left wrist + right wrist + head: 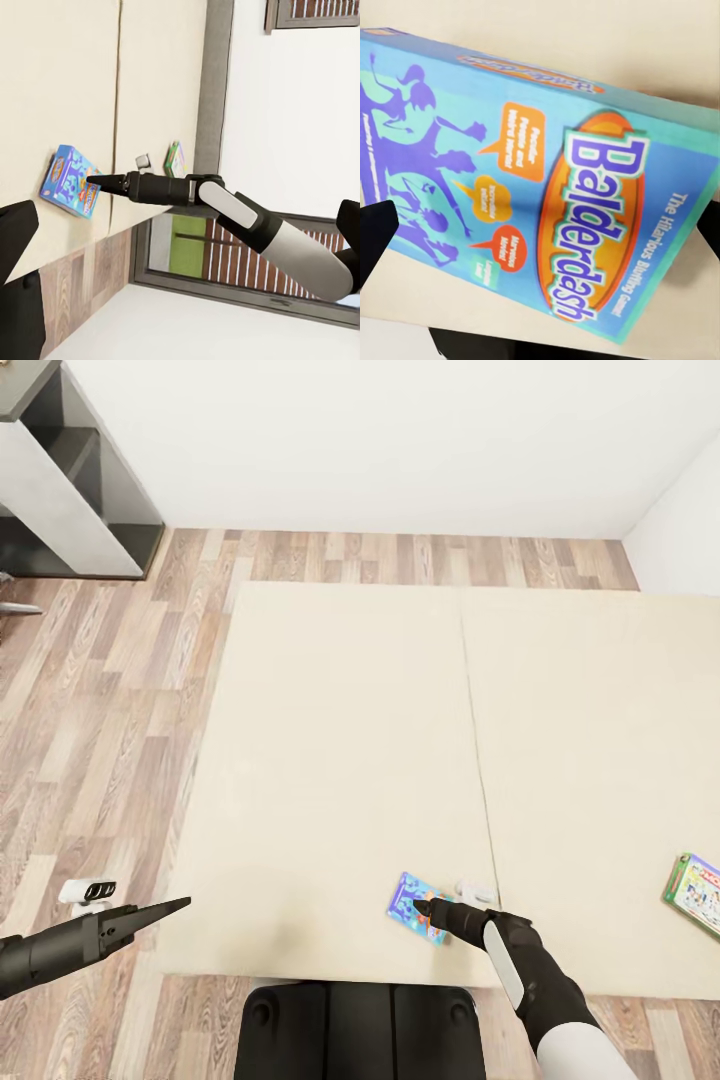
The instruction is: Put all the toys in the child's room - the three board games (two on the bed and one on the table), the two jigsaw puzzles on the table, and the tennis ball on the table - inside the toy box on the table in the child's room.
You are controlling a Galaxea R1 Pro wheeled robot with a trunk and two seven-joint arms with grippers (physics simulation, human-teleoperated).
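On the cream bed, near its front edge, lies a blue board game lettered Balderdash. My right gripper is right at it and open. The carton sits between the two dark fingertips in the right wrist view, and I cannot tell if they touch it. The left wrist view shows my right arm reaching the blue carton from the side. A green board game lies at the bed's right edge. My left gripper hangs open and empty over the bed's front left corner.
A dark grey shelf unit stands at the back left against the white wall. Wood-plank floor runs along the bed's left and far sides. The small white object beside the blue carton is the camera on my right wrist. The other white object is the camera on my left wrist.
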